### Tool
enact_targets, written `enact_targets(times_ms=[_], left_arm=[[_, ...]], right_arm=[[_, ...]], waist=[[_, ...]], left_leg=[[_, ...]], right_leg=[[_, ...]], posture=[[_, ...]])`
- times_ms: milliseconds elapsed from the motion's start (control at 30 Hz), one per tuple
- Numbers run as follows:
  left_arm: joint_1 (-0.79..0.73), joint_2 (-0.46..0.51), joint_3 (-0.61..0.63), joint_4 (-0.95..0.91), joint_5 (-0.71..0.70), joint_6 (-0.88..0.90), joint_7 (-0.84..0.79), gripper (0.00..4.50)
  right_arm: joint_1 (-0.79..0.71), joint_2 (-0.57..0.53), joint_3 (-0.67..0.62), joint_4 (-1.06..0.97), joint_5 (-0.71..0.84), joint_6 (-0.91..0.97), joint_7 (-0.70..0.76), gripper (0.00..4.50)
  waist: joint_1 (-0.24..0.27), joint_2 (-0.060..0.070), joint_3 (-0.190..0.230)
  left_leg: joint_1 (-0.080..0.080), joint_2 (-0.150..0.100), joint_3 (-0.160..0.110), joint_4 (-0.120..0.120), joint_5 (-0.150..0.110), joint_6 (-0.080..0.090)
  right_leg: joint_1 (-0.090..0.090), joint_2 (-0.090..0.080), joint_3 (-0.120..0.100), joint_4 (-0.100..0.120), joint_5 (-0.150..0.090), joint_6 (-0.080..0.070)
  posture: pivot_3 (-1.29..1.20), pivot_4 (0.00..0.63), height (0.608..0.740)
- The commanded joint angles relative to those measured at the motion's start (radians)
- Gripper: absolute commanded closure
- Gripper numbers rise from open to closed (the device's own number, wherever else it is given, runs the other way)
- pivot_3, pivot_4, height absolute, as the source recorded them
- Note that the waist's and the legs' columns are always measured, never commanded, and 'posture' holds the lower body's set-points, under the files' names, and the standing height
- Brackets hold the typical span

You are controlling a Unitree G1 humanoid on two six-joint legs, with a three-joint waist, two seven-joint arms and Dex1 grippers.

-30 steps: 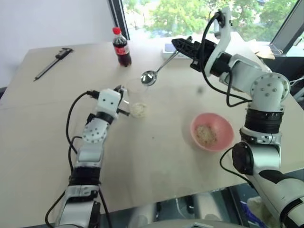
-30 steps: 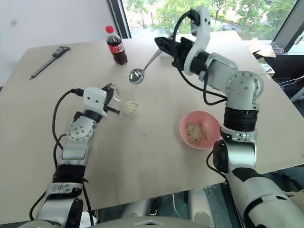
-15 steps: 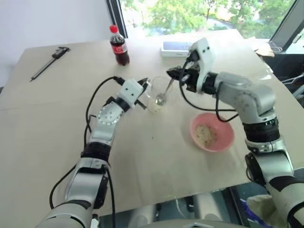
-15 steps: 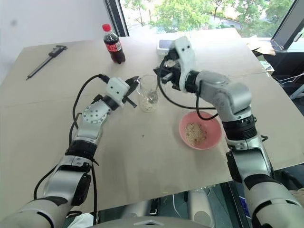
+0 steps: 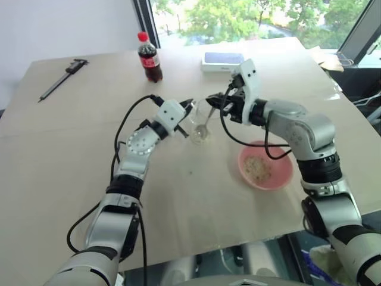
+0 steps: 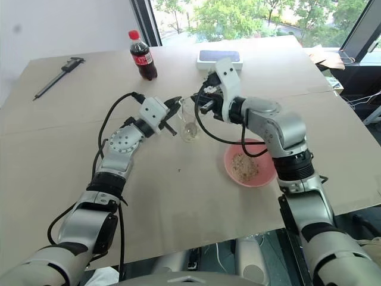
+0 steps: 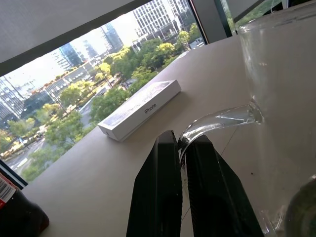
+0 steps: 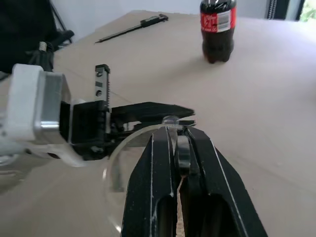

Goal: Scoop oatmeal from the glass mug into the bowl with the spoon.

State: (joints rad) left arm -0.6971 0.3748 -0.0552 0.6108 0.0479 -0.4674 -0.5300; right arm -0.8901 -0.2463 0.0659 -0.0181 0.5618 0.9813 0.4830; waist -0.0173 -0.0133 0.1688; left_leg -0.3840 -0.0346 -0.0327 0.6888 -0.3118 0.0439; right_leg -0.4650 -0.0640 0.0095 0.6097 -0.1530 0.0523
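Here the left gripper [image 7: 180, 148] pinches the handle of the glass mug [image 5: 201, 122], its jaws nearly shut. The right gripper [image 8: 177, 136], clamped on the spoon [image 5: 205, 124], reaches over the mug, the spoon dipping inside toward the oatmeal [image 6: 190, 132]. The pink bowl [image 5: 284, 177] sits near the mug, on the right arm's side.

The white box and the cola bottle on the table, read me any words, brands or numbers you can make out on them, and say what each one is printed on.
"iPhone": on the long side of the white box, in grey letters.
The cola bottle has a red label with white script, too blurred to read.
No other text is readable; any scale markings on the black caliper are too small to make out.
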Motion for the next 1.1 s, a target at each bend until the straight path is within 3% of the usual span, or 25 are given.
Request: enact_targets(times_ms=[33, 167, 367, 600, 1100], left_arm=[[-0.028, -0.005, 0.002, -0.006, -0.003, -0.039, 0.007, 4.47], [-0.036, -0.009, 0.003, 0.011, 0.000, -0.047, 0.011, 4.47], [-0.043, -0.029, -0.007, 0.024, 0.010, -0.068, 0.017, 4.47], [-0.042, -0.057, -0.027, 0.037, 0.025, -0.092, 0.026, 4.47], [-0.042, -0.075, -0.017, 0.057, -0.005, -0.117, 0.020, 4.47]], right_arm=[[0.011, 0.004, -0.029, -0.052, 0.056, 0.116, -0.013, 4.50], [0.018, 0.022, -0.069, -0.068, 0.081, 0.196, -0.036, 4.50], [-0.044, 0.126, -0.321, 0.004, 0.148, 0.401, -0.183, 4.50], [-0.143, 0.129, -0.541, 0.085, 0.160, 0.524, -0.271, 4.50], [-0.230, 0.059, -0.737, 0.142, 0.159, 0.588, -0.304, 4.50]], waist=[[0.001, 0.000, 0.000], [0.001, 0.000, 0.000], [0.000, 0.000, -0.001], [0.003, 0.001, -0.001], [0.002, 0.001, -0.001]], left_leg=[[0.000, 0.000, 0.000, 0.000, 0.000, 0.000], [0.000, 0.000, 0.000, 0.000, 0.000, 0.000], [0.001, 0.000, 0.000, 0.001, 0.000, 0.000], [0.001, -0.001, 0.000, 0.001, 0.001, -0.001], [0.001, -0.001, 0.001, 0.005, 0.001, -0.001]], right_leg=[[0.000, 0.000, 0.000, 0.000, 0.000, 0.000], [0.000, 0.000, 0.000, 0.000, 0.000, 0.000], [0.000, 0.000, 0.001, 0.001, 0.000, 0.000], [0.000, -0.001, 0.001, 0.006, 0.000, 0.000], [0.000, -0.001, 0.002, 0.013, 0.000, 0.000]], posture=[[0.00, 0.150, 0.740], [0.00, 0.150, 0.740], [0.00, 0.150, 0.740], [0.00, 0.150, 0.740], [0.00, 0.150, 0.740]])
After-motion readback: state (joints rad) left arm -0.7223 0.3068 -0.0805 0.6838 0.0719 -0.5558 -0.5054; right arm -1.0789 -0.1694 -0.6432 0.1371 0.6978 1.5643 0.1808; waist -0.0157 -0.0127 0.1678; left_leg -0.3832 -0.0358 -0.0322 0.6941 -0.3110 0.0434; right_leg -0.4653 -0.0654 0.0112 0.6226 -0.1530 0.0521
